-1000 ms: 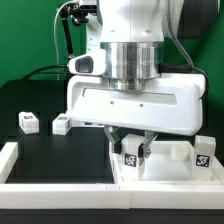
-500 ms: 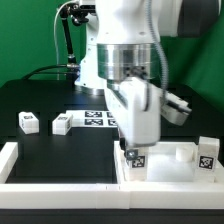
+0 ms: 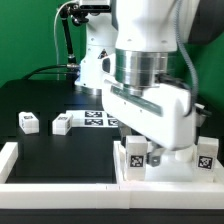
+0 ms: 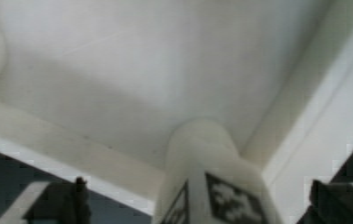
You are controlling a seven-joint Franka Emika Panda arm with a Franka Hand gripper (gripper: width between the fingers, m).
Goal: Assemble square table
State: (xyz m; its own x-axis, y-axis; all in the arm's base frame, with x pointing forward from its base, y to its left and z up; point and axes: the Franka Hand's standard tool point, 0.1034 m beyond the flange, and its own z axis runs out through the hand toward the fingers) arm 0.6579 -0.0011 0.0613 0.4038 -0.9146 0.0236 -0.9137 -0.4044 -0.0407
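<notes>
The white square table top [image 3: 178,162] lies at the exterior view's lower right, and its inner face and raised rim [image 4: 137,90] fill the wrist view. A white tagged leg [image 3: 133,158] [image 4: 217,190] stands upright in its near corner. My gripper [image 3: 139,150] [image 4: 208,205] is open and straddles that leg, with a gap showing between the leg and each dark finger [image 4: 66,200]. A second tagged leg [image 3: 205,153] stands at the top's right corner. Two loose tagged legs [image 3: 27,122] [image 3: 62,124] lie on the black table to the left.
The marker board [image 3: 97,118] lies flat to the right of the loose legs. A low white border wall [image 3: 55,190] runs along the front and up the left side [image 3: 8,158]. The arm's wide white hand [image 3: 150,110] hides only a little of the table top's back edge.
The hand has turned about its vertical axis over the leg through these frames. The jaws, shut on the leg before, now stand apart from it. The leg stays upright in the corner.
</notes>
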